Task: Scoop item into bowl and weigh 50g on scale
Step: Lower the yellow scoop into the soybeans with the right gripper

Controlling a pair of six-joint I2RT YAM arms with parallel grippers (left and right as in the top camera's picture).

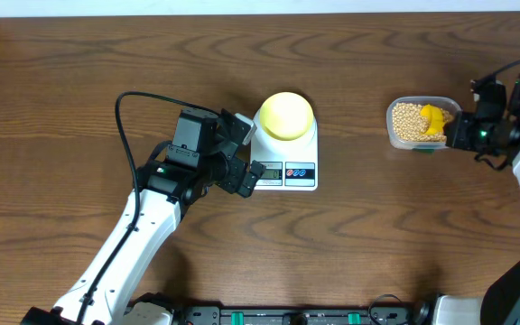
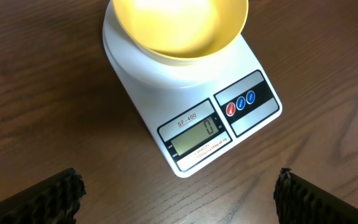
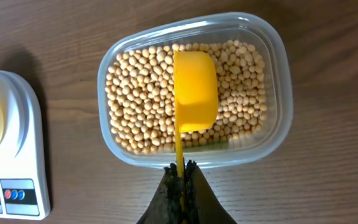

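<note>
My right gripper clamps the bright yellow plastic scoop resting on round tan beans; my left gripper gapes apart.

Left wrist view: the far rim of the bowl is cut off by the top edge; of the left hand only the fingertips are seen, cropped at the bottom corners. Right wrist view: the scale is clipped by the left edge; beans under the scoop are hidden, its handle end buried inside the right hand. Overhead: digits on the display are too small to be read.
</note>
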